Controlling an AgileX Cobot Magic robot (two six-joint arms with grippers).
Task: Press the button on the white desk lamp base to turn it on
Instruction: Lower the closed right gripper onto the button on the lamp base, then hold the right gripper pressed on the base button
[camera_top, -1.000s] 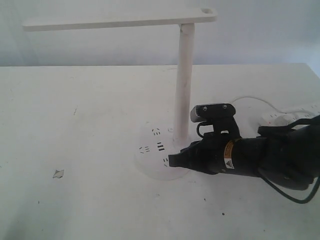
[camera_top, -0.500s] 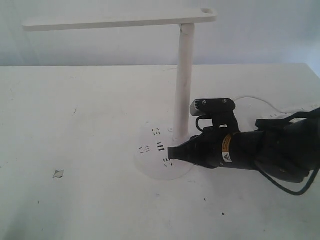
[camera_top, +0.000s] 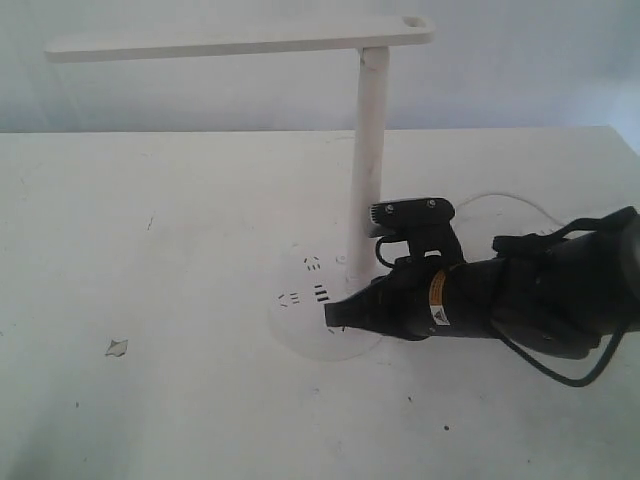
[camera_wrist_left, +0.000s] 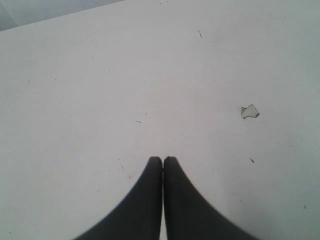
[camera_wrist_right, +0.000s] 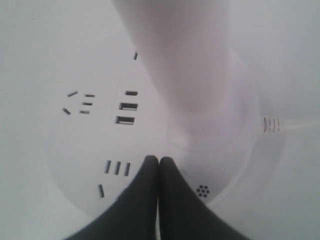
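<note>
Although the bench (camera_top: 140, 230) is wide, the work is confined to the white desk lamp base (camera_top: 298, 322), a round disc near the bench's middle from which a slim pole (camera_top: 366, 170) rises. The right gripper (camera_top: 336, 314) is laid low over that disc, its fingers pressed together and empty. The left gripper (camera_wrist_left: 163, 161), likewise closed on nothing, is held over bare bench, with no lamp in its view. A faintly outlined patch (camera_wrist_right: 187, 137) at the pole's foot is judged to be the button, so the closed tips should be centred there and lowered gently, so that the base is not slid. The tips are seen just short of that patch, between a socket group (camera_wrist_right: 116, 167) and a small dotted ring (camera_wrist_right: 202, 190). Contact cannot be confirmed.
</note>
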